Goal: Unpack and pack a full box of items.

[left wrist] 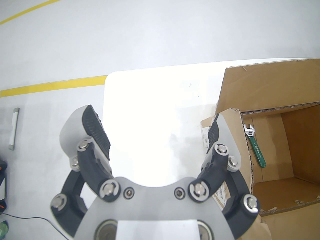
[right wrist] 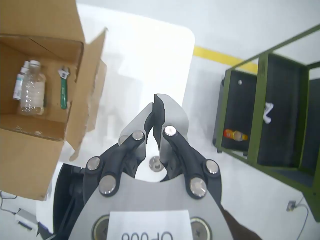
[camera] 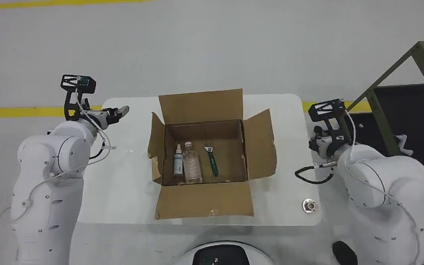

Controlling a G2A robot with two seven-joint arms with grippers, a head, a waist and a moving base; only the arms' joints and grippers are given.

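Cardboard is the likeliest source of trouble. Nearest the robot, the box (camera: 204, 199) spreads a long front flap over the white worktop (camera: 126, 192), and its side flaps stand out at an angle. An arm dropping in from either side could, I judge, catch a flap and drag the light box across the smooth surface. Deeper in, on the box floor, a small white-capped bottle (camera: 178, 161) lies touching a clear plastic bottle (camera: 191, 163). A grasp on one may pinch or shove the other, and the round clear one could roll. The green-handled adjustable wrench (camera: 211, 161) lies flat a little apart from them, toward the right wall. Being thin, it leaves little for pads to get under and might slip.

All three items lie inside the box, between the two arms. The left jaws hang wide apart, ribbed pads (left wrist: 96, 131) empty, over the worktop's far left corner, near the left flap but outside it. The right jaws are pressed together on nothing at the worktop's right edge, apart from the right flap, and would need to part before any pick.
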